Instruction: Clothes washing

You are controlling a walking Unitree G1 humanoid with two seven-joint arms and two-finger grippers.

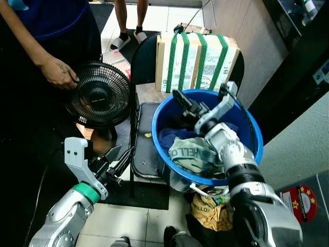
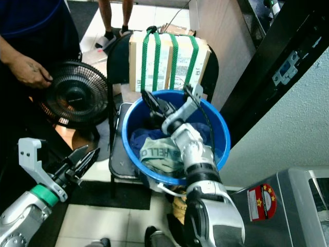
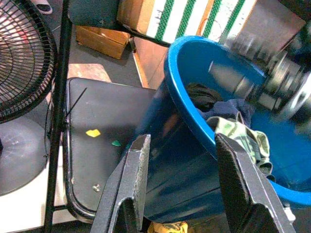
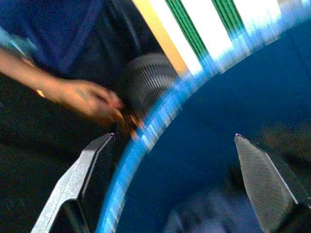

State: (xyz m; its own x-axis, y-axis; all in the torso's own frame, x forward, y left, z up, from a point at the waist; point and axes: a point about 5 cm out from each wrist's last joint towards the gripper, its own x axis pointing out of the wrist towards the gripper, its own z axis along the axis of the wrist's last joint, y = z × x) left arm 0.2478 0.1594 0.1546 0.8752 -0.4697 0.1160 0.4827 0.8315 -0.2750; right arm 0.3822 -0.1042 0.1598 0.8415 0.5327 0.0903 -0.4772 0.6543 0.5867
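Note:
A blue plastic basin (image 1: pixel 255 135) stands on a black chair seat (image 1: pixel 143 149). Inside lie a green-and-white printed garment (image 1: pixel 194 154) and a dark blue one (image 1: pixel 167 137). My right gripper (image 1: pixel 181 101) hovers open over the basin's far left rim, and its wrist view, blurred, shows the right gripper (image 4: pixel 173 138) with its fingers straddling that blue rim (image 4: pixel 160 111). My left gripper (image 1: pixel 115 164) is low on the left, open and empty. In its wrist view the left gripper (image 3: pixel 182 141) points at the basin's outer wall (image 3: pixel 170 160).
A person's hand (image 1: pixel 59 72) rests on a black floor fan (image 1: pixel 100 95) at the left. A cardboard box with green straps (image 1: pixel 195 62) stands behind the basin. Yellow cloth (image 1: pixel 205 212) lies on the floor below. A grey appliance with a red sticker (image 2: pixel 262 200) is at the right.

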